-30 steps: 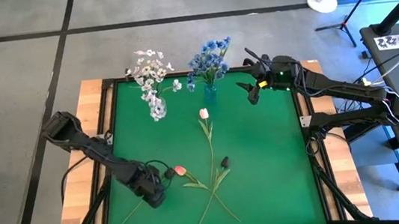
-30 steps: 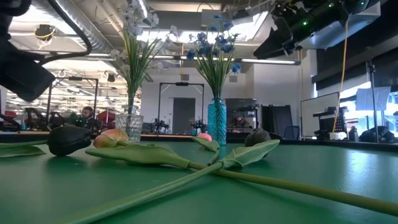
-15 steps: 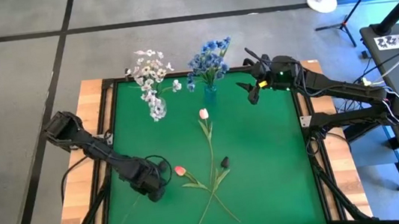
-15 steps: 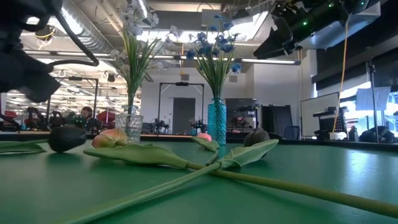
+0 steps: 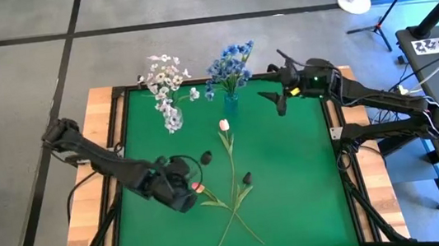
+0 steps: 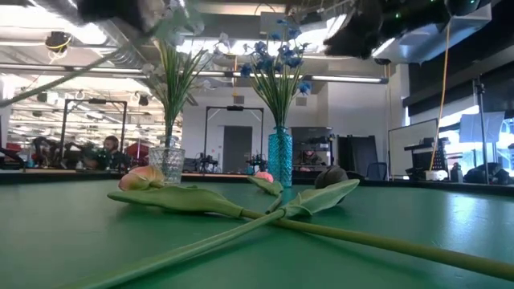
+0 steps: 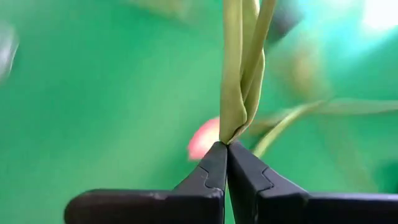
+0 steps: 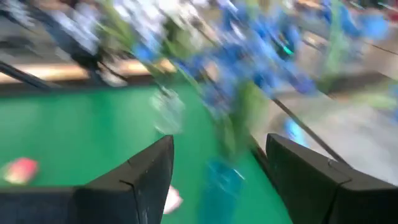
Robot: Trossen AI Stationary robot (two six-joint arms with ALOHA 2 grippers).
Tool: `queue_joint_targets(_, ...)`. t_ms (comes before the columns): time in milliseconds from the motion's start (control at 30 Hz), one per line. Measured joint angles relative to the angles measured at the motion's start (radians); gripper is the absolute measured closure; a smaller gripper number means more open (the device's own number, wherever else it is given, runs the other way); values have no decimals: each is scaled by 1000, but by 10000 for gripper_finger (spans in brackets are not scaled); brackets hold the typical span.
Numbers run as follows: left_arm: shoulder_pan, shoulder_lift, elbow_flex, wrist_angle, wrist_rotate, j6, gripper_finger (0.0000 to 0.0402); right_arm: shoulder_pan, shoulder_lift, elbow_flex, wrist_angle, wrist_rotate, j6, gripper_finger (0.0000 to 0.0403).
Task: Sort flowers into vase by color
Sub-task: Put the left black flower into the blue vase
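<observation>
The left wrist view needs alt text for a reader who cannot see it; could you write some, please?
The left gripper is shut on a green stem, pinched between its dark fingers above the green table. A blurred pink flower lies beyond.

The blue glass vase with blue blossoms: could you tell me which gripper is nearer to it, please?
Right. The right gripper hovers just beside the blue glass vase at the mat's far edge; the left gripper, shut on a green stem, is well toward the near-left.

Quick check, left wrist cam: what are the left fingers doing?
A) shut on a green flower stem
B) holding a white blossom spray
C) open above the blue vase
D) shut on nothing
A: the left fingers meet tip to tip with the green stem pinched between them.
</observation>
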Motion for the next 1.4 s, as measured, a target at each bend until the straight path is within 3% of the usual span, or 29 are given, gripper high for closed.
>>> queue_joint_targets(200,14,-86,9,406,-298,487,401,30,27,1,134,-393,87,149)
queue_joint_targets(300,57,-97,10,608,-311,723,401,94,53,1,188,-416,110,149)
queue_joint_targets(433,145,-98,10,771,-195,906,401,205,103,1,266,-375,109,149)
queue_joint_targets(667,307,-97,10,844,-34,934,401,344,199,1,412,-256,107,149)
queue_joint_targets(933,398,-92,10,904,125,939,401,367,292,0,546,-222,186,157)
queue_joint_targets(1100,408,-92,10,920,139,944,401,366,314,0,574,-222,207,198)
queue_joint_targets(1400,408,-92,10,958,140,984,401,366,320,0,565,-212,208,309)
